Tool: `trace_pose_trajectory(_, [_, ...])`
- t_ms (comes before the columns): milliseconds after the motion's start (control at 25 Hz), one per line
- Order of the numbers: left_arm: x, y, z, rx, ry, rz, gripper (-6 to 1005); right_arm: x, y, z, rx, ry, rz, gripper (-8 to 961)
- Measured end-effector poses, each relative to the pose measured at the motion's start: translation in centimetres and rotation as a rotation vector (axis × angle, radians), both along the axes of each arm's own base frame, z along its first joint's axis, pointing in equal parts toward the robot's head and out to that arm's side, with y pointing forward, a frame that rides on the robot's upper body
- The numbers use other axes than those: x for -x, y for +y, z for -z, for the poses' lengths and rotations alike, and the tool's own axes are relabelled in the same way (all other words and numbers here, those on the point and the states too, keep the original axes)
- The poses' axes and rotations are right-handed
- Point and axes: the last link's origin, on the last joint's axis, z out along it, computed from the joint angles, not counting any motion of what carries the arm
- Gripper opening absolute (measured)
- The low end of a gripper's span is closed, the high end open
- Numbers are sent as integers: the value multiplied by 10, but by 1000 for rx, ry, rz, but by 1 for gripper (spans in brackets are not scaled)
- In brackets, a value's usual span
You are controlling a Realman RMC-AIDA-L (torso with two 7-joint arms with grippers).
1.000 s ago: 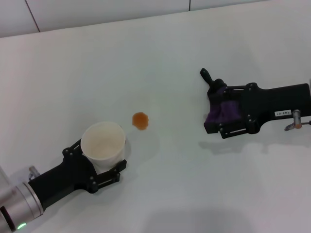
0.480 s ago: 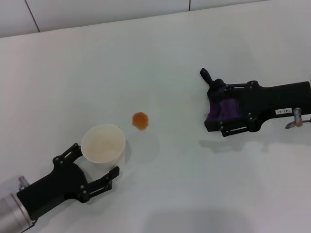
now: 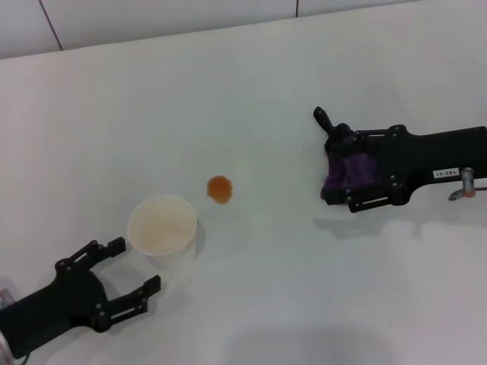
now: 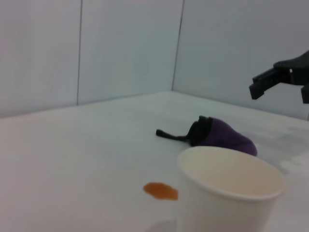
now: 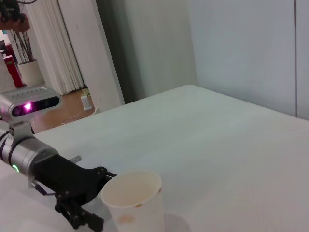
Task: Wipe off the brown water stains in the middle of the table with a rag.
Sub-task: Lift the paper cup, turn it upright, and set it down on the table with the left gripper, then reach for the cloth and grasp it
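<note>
Right end effector (image 3: 332, 176), black, sits at the right side of the white surface (image 3: 304, 84) in my head view, open above the dark purple soft cloth rag (image 3: 351, 171), not holding it; the rag lies on the surface below the fingers, and its black strip end (image 3: 323, 120) pokes out toward the far side, lying on the surface. From my left wrist view the same rag (image 4: 219, 136) shows as a rounded purple lump resting on the surface with the black strip trailing off one end, and part of the right end effector shows above it. Left end effector (image 3: 122, 268), black, is low at the near left corner of my head view, fingers spread apart and holding nothing; it sits just beside the cream-white paper cup (image 3: 161, 226) without touching it. The cup stands upright, and I can see nothing in it. Small round orange-brown water stain (image 3: 220, 188) lies on the surface just beyond and to the right of the cup, between the cup and the rag but much closer to the cup; it is well apart from the rag. My right wrist view shows the cup (image 5: 133, 201) with the left end effector (image 5: 79, 220) beside it, released.
</note>
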Motion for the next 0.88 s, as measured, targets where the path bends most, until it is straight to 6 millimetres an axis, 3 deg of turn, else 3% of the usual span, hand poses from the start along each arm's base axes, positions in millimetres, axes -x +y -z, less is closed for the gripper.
trace_pose_trajectory(520, [10, 21, -70, 19, 86, -17, 890, -3, -1, -1, -10, -1, 9, 838])
trace_pose_trajectory(880, [-11, 57, -71, 105, 170, 54, 890, 4, 6, -2, -10, -16, -1, 838])
